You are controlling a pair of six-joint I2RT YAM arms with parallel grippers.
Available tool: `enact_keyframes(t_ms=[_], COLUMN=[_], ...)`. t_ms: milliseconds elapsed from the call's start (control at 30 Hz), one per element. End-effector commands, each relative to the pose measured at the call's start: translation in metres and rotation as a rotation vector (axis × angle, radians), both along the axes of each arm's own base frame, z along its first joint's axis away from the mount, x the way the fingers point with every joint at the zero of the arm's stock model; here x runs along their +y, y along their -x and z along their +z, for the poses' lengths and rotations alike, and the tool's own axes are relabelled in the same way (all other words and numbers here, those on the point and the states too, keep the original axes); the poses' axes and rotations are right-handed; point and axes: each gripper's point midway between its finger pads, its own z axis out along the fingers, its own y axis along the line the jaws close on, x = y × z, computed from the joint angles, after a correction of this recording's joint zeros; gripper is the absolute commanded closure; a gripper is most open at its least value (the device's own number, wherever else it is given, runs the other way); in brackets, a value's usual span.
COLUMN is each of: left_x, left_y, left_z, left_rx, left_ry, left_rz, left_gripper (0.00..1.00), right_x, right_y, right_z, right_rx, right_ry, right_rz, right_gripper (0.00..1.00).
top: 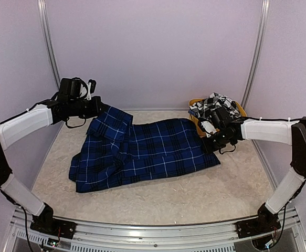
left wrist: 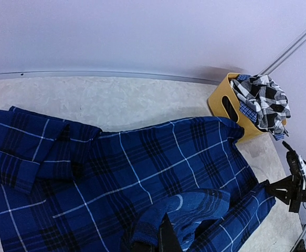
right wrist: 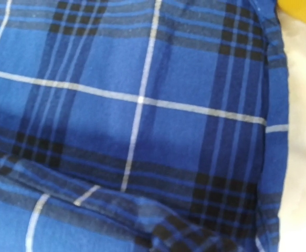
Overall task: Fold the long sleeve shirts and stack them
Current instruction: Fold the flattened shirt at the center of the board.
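Top external view shows the blue shirt (top: 153, 147) spread across the middle of the table (top: 158, 202), rumpled toward the left. The black-and-white shirt (top: 215, 105) is heaped in the yellow tub (top: 196, 102) at the upper right.

The left gripper (top: 94, 106), at the upper left, has its jaws pinched on a raised fold of the blue cloth; the left wrist view shows that fold bunched at the fingers. The right gripper (top: 209, 140) sits low at the shirt's right edge with its jaws together. Its own camera sees only plaid close up, so I cannot tell whether cloth is caught there.

The shirt looks light, soft and limp, so it will likely sag and drag between the holds. Seams, hem corners and shoulders seem the best places to grip, taken well apart so the cloth hangs flat.
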Motion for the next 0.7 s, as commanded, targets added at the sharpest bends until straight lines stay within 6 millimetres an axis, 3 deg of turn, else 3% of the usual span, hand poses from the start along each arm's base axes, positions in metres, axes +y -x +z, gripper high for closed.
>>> enact_keyframes(t_ms=[0,267,433,533,667], left_x=[-0.011,-0.022,-0.015,-0.008,-0.003], left_y=[-0.024,-0.054,-0.077,-0.091,-0.107], left_z=[0.01,-0.037,-0.07,-0.083,-0.106], left_rx=[-0.058,0.016,0.071,0.084,0.11], left_ry=[-0.005,-0.037,-0.081,-0.119,-0.165], left_rz=[-0.045,-0.055,0.003,0.051,0.084], left_gripper=[1.0,1.0,1.0,0.94,0.73], right_x=[-0.011,-0.027,-0.028,-0.031,-0.034], right_y=[-0.018,-0.033,-0.035,-0.036,-0.034], right_z=[0.004,-0.017,-0.03,-0.031,-0.024], right_rx=[-0.041,-0.041,-0.026,-0.026,-0.043], right_ry=[0.076,0.217,0.233,0.243,0.244], right_rz=[-0.024,-0.054,-0.064,-0.078,-0.093], right_gripper=[1.0,1.0,0.95,0.89,0.79])
